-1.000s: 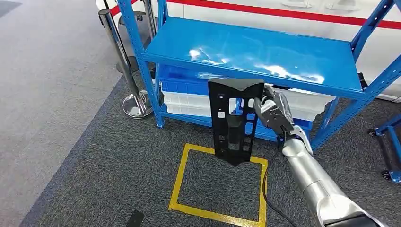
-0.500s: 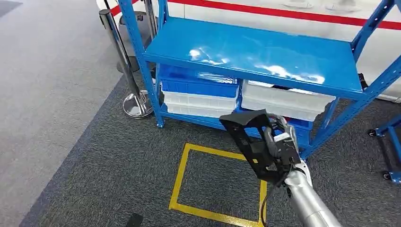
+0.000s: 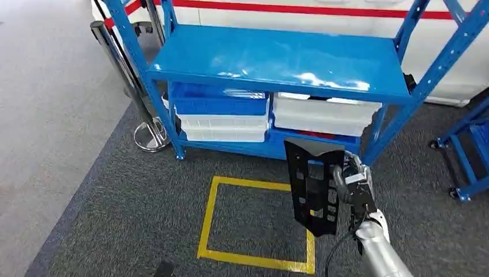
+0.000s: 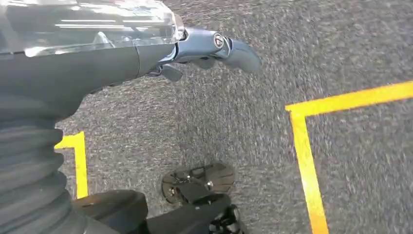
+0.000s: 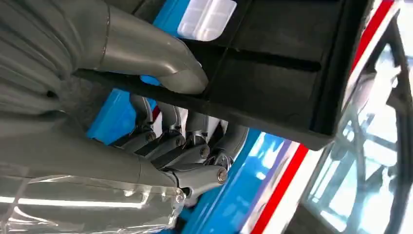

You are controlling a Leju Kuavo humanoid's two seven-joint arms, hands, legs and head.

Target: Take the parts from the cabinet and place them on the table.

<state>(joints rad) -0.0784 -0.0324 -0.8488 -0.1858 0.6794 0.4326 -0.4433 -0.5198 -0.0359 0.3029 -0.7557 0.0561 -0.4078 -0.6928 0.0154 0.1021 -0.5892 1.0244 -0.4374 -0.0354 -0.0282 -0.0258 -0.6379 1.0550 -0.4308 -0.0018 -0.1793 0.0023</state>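
A flat black plastic part point(image 3: 313, 187) with several cut-outs hangs upright over the carpet, in front of the blue cabinet point(image 3: 277, 55). My right hand point(image 3: 353, 187) grips it by its right edge. In the right wrist view the thumb point(image 5: 160, 63) presses on one face of the black part point(image 5: 272, 73) and the fingers point(image 5: 190, 141) wrap the other face. My left hand point(image 4: 214, 46) hangs low over the carpet, fingers stretched out, holding nothing.
The cabinet's lower shelf carries a blue bin point(image 3: 222, 105) and white bins point(image 3: 326, 115). A yellow taped square point(image 3: 207, 222) marks the floor below the part. A stanchion point(image 3: 124, 75) stands at the left, a blue cart point(image 3: 468, 167) at the right.
My right hand has come down and back from the cabinet front with the black part, which tilted and now hangs upright again. The camera has shifted a little.
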